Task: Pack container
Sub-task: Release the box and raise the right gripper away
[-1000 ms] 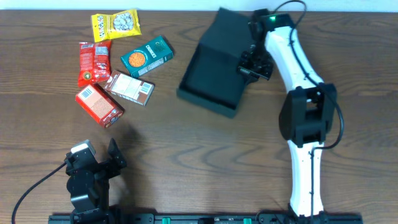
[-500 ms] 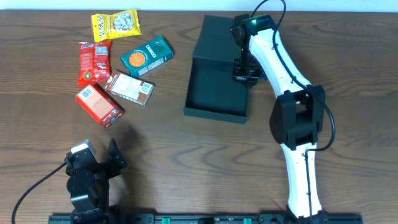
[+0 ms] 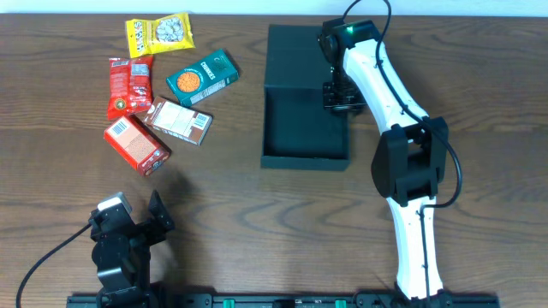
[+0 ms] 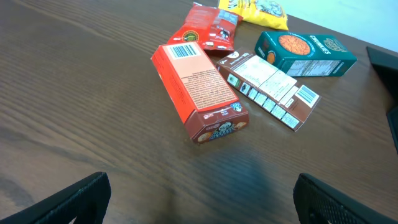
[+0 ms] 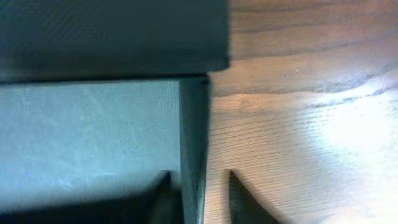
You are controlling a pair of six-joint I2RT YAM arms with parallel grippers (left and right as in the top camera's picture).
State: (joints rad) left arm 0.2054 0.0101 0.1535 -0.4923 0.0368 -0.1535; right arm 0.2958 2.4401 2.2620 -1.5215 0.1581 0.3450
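Note:
The container point(image 3: 304, 128), a dark square box, sits open at the table's middle back with its flap lid point(image 3: 295, 53) lying flat behind it. My right gripper point(image 3: 342, 94) is at its right wall. In the right wrist view the gripper point(image 5: 199, 174) straddles that wall point(image 5: 193, 124), one finger inside the box and one outside, with bare wood showing between the outer finger and the wall. My left gripper point(image 3: 137, 224) rests at the front left, wide open point(image 4: 202, 193) over bare table, facing the snack packs.
Snack packs lie at the back left: a yellow bag point(image 3: 159, 34), a red packet point(image 3: 128, 85), a teal Chunkies carton point(image 3: 202, 77), a brown carton point(image 3: 178, 121) and a red carton point(image 3: 137, 145). The red carton point(image 4: 199, 90) is nearest my left gripper.
The container has swung from a tilted pose to square with the table edges, dragged by my right gripper. The right jaws have then parted off the wall. The left arm has not moved.

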